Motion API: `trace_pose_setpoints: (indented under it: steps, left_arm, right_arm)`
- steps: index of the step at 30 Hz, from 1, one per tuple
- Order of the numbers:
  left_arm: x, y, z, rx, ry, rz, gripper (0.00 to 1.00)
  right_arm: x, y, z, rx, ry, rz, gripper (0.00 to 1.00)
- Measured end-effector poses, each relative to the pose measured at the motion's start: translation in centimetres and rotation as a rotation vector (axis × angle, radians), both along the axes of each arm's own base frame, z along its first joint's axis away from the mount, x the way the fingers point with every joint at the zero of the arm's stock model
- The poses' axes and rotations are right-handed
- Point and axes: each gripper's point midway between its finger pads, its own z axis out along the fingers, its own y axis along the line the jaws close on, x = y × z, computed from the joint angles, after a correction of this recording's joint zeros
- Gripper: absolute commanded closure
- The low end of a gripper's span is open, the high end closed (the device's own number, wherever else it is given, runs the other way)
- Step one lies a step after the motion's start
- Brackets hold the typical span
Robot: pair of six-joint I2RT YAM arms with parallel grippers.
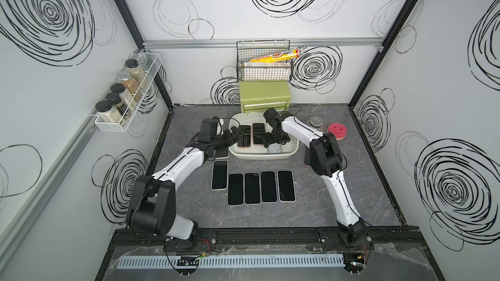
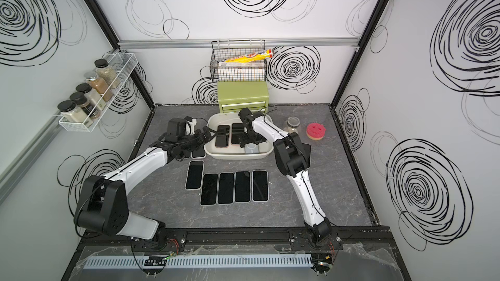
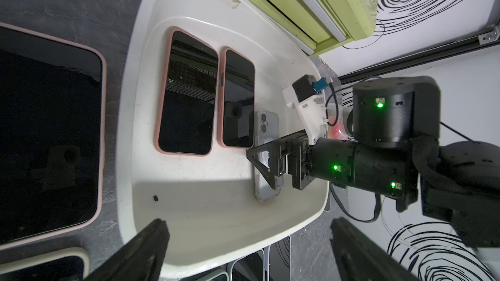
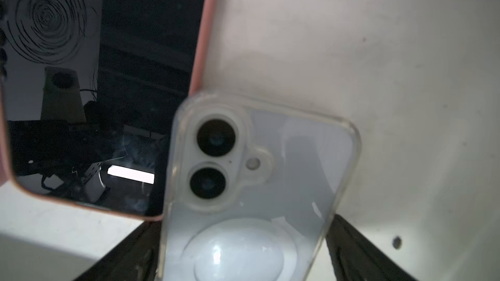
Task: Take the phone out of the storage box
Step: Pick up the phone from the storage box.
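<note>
- The storage box (image 3: pixel 205 212): off-white plastic, smooth with a dull sheen, scuffed and speckled inside.
- The pink-cased phone (image 3: pixel 186 95): matt, rubbery-looking case around a glossy black glass screen that mirrors the room.
- The clear-cased phone (image 4: pixel 270 174): transparent glossy plastic case over a pale, smooth back, with shiny lens glass.
- The tabletop (image 1: pixel 311 212): dark grey, stone-veined, matt.
- The drawer chest (image 1: pixel 263 91): green painted metal with a satin sheen.
- The wire basket (image 1: pixel 263 72): thin black metal wire.
- The sponge (image 1: pixel 337 130): pink, porous, rough.
</note>
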Motion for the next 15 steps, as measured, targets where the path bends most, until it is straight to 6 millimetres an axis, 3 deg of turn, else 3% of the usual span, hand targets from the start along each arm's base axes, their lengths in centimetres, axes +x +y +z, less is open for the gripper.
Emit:
trace_pose_setpoints:
  steps: [6, 15]
  left_arm:
    - [-0.1, 0.0, -0.1, 0.003, 0.001, -0.002, 0.01]
    - [-0.1, 0.0, 0.0, -0.001, 0.000, -0.007, 0.01]
  right_arm:
    - [0.8, -1.0, -0.1, 0.003, -0.011, -0.020, 0.40]
    - [1.3, -2.3, 0.4, 0.039, -0.019, -0.065, 0.55]
